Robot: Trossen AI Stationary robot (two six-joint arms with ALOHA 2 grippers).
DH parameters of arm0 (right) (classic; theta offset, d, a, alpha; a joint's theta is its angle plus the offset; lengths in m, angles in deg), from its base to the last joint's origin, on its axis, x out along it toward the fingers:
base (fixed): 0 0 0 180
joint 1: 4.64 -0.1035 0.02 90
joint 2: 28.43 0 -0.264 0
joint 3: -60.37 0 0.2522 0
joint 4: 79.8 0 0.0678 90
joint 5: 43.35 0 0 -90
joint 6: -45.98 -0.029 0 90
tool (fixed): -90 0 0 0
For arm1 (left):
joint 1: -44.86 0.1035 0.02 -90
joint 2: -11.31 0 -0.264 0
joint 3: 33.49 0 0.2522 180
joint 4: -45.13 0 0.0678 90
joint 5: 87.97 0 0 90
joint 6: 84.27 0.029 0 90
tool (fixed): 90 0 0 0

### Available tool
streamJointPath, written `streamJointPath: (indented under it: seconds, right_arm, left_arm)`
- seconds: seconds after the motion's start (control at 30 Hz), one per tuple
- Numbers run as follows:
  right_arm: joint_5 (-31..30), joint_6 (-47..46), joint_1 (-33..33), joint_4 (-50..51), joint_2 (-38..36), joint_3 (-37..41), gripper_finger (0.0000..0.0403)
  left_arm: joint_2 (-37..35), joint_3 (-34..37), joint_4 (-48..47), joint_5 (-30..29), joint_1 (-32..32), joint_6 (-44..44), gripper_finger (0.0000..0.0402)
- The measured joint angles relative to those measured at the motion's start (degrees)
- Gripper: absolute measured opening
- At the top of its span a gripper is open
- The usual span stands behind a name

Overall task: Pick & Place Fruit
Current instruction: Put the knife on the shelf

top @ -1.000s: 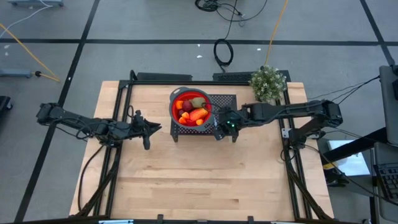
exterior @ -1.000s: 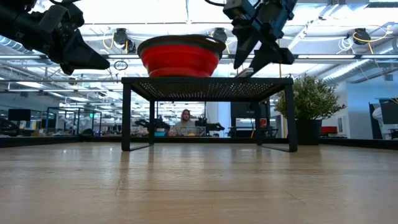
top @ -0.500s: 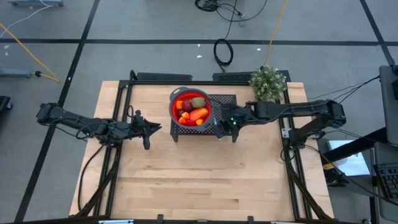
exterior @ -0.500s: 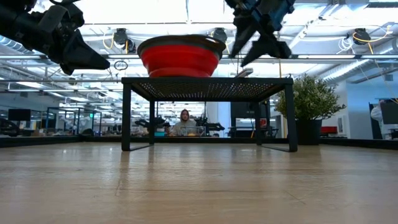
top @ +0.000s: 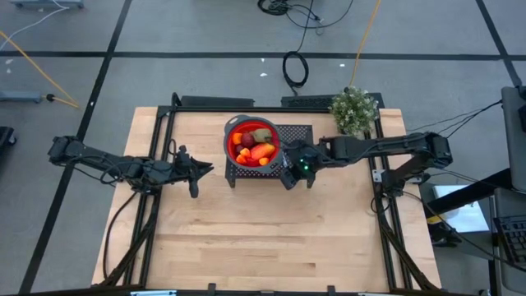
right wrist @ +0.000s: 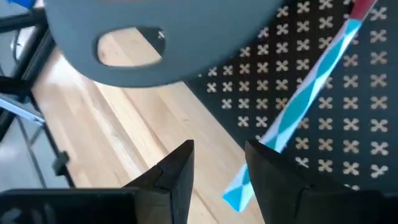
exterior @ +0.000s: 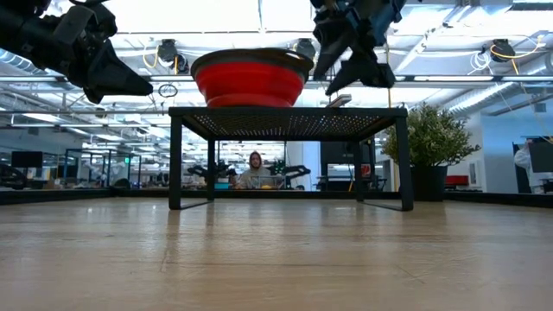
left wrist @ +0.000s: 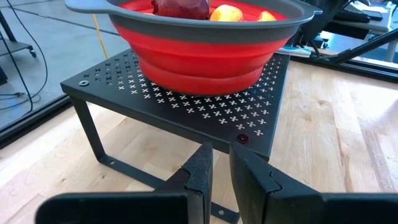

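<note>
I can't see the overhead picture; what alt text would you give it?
A red bowl of fruit sits on a black perforated stand at the back of a wooden table. The right hand hovers at the stand's front right corner; the left hand waits left of it.

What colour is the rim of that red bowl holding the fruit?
Grey. The bowl's rim shows best in the left wrist view, ringing the red sides.

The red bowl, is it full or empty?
Full. The red bowl on the black rack holds fruit: orange, red and green pieces.
</note>
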Motion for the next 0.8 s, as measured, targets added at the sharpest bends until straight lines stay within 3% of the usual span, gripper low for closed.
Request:
streamJointPath:
  seconds: [0.17,0.53,0.8]
  right_arm:
    - [0.0,1.3,0.0,-0.7,-0.2,0.0,0.012]
    - [0.2,3.5,0.0,-2.7,0.0,0.0,0.0035]
    - [1.6,6.0,0.1,-2.8,1.9,0.2,0.0018]
  left_arm:
    - [0.0,0.0,0.0,0.0,0.0,-0.1,0.0051]
    - [0.0,0.0,0.0,0.0,0.0,-0.1,0.0051]
    - [0.0,0.0,0.0,0.0,0.0,0.0,0.0051]
